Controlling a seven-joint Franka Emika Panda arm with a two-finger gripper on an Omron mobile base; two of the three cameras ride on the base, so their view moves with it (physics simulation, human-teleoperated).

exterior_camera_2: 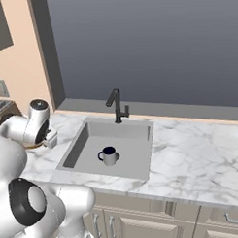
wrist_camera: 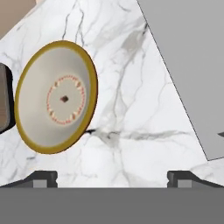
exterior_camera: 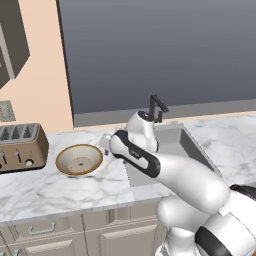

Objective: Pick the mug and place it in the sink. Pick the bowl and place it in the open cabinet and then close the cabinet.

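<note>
The light-grey mug (exterior_camera_2: 108,156) stands upright on the floor of the sink (exterior_camera_2: 136,130), dark inside, below the black faucet (exterior_camera_2: 117,105). The tan bowl (exterior_camera: 79,159) with its brown rim rests on the marble counter left of the sink (exterior_camera: 176,141). In the hand view the bowl (wrist_camera: 57,97) lies left of centre, and the sink's grey basin (wrist_camera: 192,65) fills the upper right. My gripper (wrist_camera: 112,178) hovers above the counter between bowl and sink, open, with only bare marble between its fingertips (wrist_camera: 43,177). A corner of the taupe cabinet (exterior_camera: 11,42) shows at the upper left.
A brown toaster (exterior_camera: 20,146) stands on the counter just left of the bowl. A large grey window panel runs behind the sink. My own arm (exterior_camera: 170,172) crosses the front of the sink. Cream drawer fronts (exterior_camera: 45,230) line the counter's front.
</note>
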